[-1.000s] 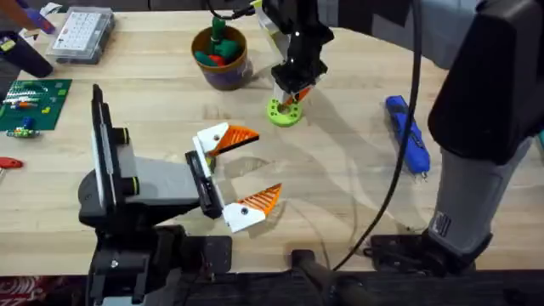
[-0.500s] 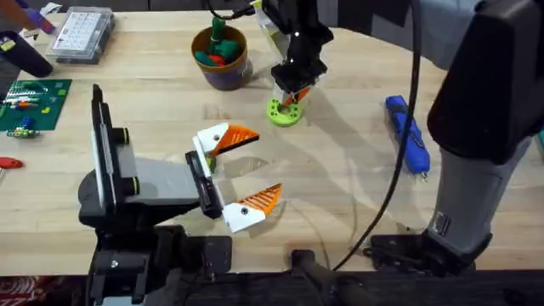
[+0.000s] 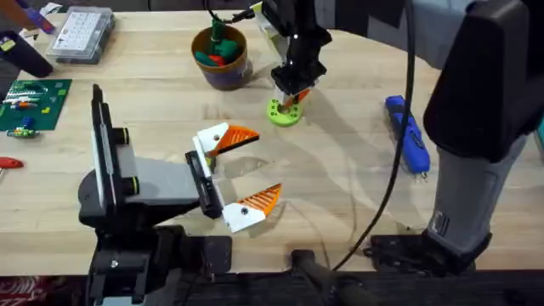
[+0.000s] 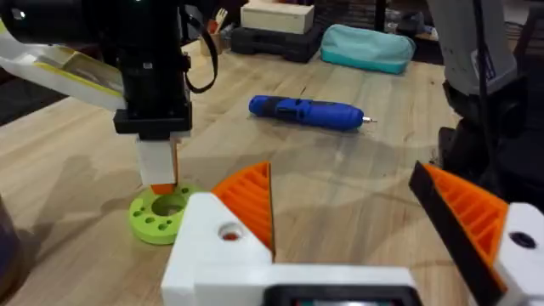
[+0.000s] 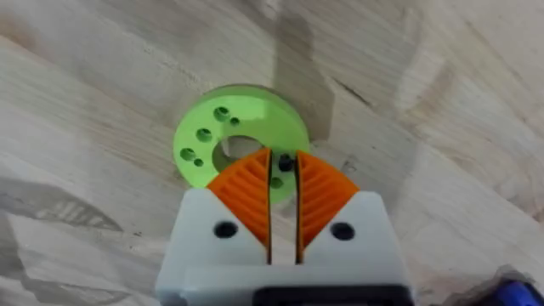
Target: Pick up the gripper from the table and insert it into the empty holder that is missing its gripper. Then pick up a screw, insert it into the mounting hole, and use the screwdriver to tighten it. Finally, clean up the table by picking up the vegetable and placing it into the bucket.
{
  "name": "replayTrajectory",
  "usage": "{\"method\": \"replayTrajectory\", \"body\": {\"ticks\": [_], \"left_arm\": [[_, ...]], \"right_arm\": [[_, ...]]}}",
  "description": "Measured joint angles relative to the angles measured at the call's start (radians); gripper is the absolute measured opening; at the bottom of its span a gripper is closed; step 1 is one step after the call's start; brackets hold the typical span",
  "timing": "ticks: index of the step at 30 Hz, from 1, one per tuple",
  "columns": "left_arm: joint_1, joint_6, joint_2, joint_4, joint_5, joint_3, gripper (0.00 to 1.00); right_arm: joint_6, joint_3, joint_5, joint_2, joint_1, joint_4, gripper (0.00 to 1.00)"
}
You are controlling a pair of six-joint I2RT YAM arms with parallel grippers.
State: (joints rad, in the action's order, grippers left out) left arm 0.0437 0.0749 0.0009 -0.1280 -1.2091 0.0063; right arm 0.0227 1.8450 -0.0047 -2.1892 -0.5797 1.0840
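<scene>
Right pincer [image 5: 283, 174] closing on small dark screw [image 5: 286, 161] over green disc [image 5: 240, 141]; left pincer [image 3: 246, 172] released above table [image 3: 340, 170]

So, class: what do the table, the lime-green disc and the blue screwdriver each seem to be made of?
Table: wood, matte, visible grain.
Lime-green disc: probably moulded or printed plastic, uniform matte colour, neat holes.
Screwdriver: likely plastic body, slight sheen, with a small metal tip.

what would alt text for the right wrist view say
The right tool, white with orange ribbed pads nearly closed on a small dark object, hangs directly over a flat lime-green disc with holes. The disc lies on the light wooden table with visible grain, and a tip of the bright-blue pen-shaped screwdriver shows at the corner.
</scene>
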Motion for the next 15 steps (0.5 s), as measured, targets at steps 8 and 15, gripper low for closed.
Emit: {"method": "replayTrajectory", "body": {"ticks": [8,15], "left_arm": [[0.0,0.0,0.0,0.0,0.0,0.0,0.986],[0.0,0.0,0.0,0.0,0.0,0.0,0.986]], "right_arm": [[0.0,0.0,0.0,0.0,0.0,-0.005,0.008],[0.0,0.0,0.0,0.0,0.0,-0.005,0.004]]}}
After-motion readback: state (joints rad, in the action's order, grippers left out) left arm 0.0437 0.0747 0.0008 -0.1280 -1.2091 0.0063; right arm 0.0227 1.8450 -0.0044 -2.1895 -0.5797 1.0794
